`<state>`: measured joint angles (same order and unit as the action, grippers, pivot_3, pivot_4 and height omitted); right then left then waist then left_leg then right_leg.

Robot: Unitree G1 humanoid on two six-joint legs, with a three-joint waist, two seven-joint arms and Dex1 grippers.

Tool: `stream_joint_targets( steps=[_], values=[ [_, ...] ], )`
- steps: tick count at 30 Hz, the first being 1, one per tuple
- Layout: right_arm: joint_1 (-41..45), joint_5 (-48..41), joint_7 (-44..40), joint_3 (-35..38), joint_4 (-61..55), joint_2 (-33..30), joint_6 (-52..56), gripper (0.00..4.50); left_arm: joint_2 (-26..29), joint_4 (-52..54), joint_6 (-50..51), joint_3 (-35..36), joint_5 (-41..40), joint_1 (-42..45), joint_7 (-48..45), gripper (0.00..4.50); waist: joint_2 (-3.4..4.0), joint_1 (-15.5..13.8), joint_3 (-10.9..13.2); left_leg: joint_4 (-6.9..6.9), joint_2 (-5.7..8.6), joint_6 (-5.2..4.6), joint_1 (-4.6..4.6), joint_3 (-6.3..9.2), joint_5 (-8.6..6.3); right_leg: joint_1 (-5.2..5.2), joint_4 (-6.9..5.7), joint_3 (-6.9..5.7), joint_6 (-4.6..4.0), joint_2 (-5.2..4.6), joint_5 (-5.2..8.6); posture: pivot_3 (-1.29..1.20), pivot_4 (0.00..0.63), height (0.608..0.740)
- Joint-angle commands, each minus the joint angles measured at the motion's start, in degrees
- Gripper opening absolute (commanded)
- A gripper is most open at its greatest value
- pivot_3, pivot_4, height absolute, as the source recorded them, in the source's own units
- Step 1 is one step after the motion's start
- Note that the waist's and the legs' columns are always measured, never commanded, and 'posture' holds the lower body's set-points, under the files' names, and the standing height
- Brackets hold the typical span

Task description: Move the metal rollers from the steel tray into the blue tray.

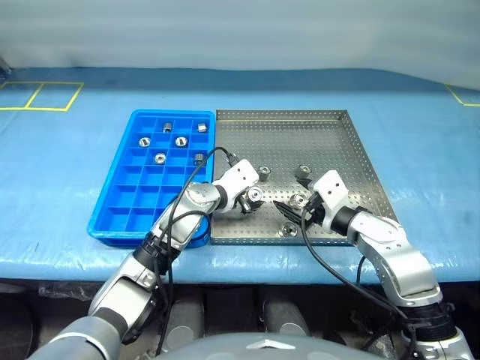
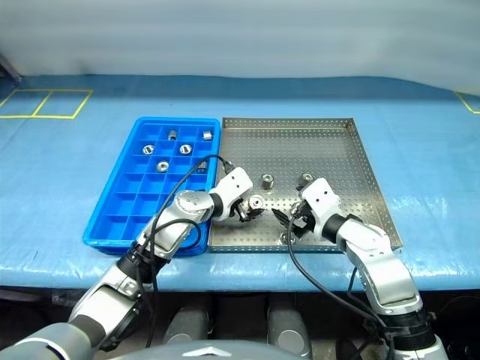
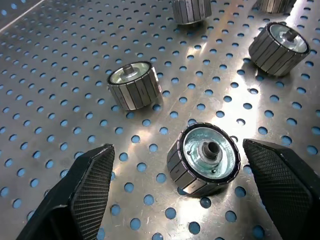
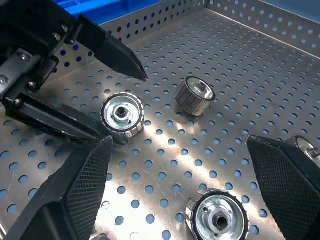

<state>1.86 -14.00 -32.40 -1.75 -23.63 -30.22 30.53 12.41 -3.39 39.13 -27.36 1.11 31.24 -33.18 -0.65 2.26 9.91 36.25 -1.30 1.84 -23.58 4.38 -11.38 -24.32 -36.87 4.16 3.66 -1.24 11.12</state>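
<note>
Rollers (image 3: 204,160), ribbed and shiny with hollow hubs, sat on the perforated steel tray (image 1: 330,135). One lay between the left gripper's (image 3: 177,180) spread cross-hatched fingers, unclamped. The right gripper (image 4: 185,185) gaped wide too. The head views showed six more in the gridded blue tray (image 1: 120,202); their detail stayed indistinct.
</note>
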Motion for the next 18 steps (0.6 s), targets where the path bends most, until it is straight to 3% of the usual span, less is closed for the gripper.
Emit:
stream_joint_targets(
  steps=[1,3,6,12,18],
  values=[
    [-0.60,-0.74,0.16,1.71,-3.16,-0.49,-0.18,4.50,-1.06,-2.02,-2.36,-0.92,1.04,1.84,-0.73,4.46,0.00,0.14,0.00,0.00,0.00,0.00,0.00,0.00,0.00,0.00,0.00,0.00,0.00,0.00,0.00,-0.04,0.150,0.740],
    [-0.84,-0.76,0.24,1.81,-3.46,-0.50,-0.05,4.50,-1.76,-3.34,-2.84,-0.80,1.31,2.14,-0.70,4.46,0.00,0.22,0.00,0.00,0.00,0.00,-0.01,-0.01,0.00,-0.01,0.00,0.00,0.00,0.00,0.00,-0.04,0.150,0.740],
    [-1.04,-0.64,0.49,1.94,-3.68,-0.50,0.06,4.50,-2.33,-4.15,-3.45,-0.43,1.50,2.27,-0.66,3.86,0.00,0.40,0.00,0.01,0.00,0.00,-0.01,-0.01,0.00,0.00,0.00,0.02,0.00,-0.01,0.00,-0.04,0.150,0.740],
    [-0.82,-0.51,0.60,2.00,-3.36,-0.55,-0.04,4.50,-1.81,-2.84,-3.18,0.08,1.88,1.85,-0.73,1.90,0.00,0.95,0.00,0.00,0.00,0.00,-0.01,-0.01,0.00,0.00,0.00,0.02,0.00,0.00,0.00,-0.03,0.150,0.740],
    [0.70,-0.25,0.05,0.44,-1.87,-0.10,-0.39,4.50,-0.67,-0.41,-2.69,0.91,1.96,1.38,-0.17,1.83,-0.01,1.21,0.00,0.00,0.00,0.00,-0.01,0.00,0.00,-0.01,-0.01,0.02,0.01,0.00,0.00,-0.01,0.150,0.740]
  ],
)
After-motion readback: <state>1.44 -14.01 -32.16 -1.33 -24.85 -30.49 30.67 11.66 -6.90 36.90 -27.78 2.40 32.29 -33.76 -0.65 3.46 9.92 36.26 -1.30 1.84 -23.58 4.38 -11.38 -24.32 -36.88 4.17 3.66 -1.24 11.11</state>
